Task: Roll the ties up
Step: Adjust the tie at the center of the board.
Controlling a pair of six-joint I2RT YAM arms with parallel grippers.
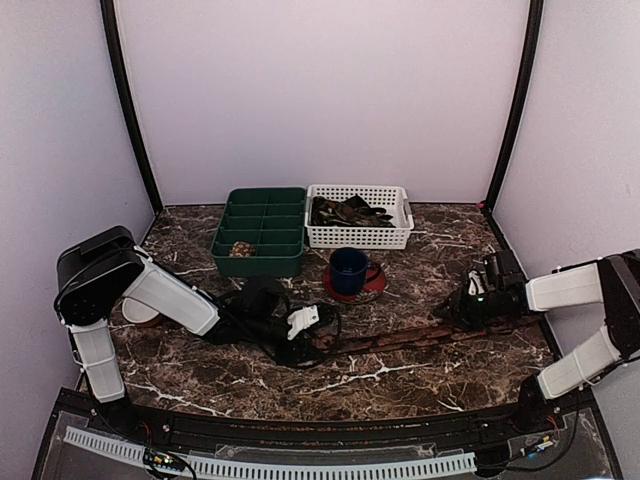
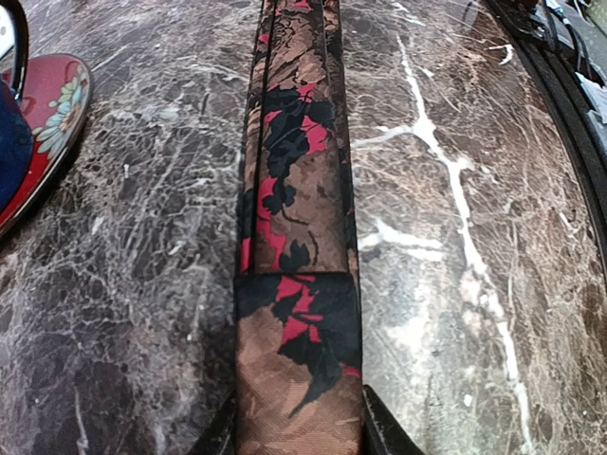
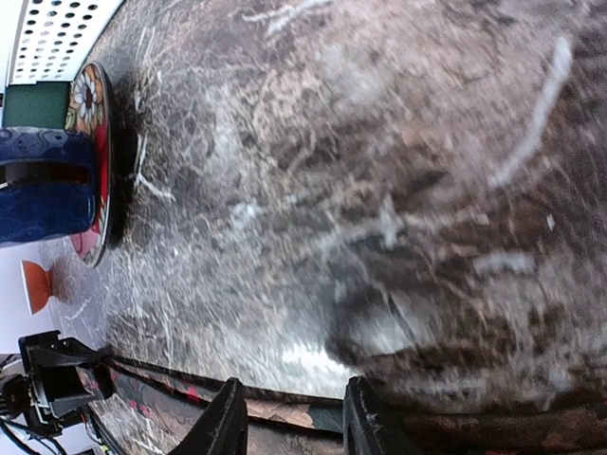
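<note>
On the surface [image 1: 400, 385], open room along the near edge, the tie across mid-span; crowded only at the back by green tray [image 1: 258, 265], white basket [image 1: 360, 238] and mug [image 1: 349, 268]. Most still to do: loose ties [image 1: 345, 212] heaped in the basket, one rolled tie [image 1: 241, 249] in the tray. In front, the stretched tie [image 1: 400, 340], barely begun, with its end folded over. Left pincer [image 2: 299, 427] grasping it; right pincer [image 3: 289, 408] over it, grip hard to tell.

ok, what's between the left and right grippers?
The patterned necktie, stretched flat from left gripper to right gripper; the top view shows it.
</note>
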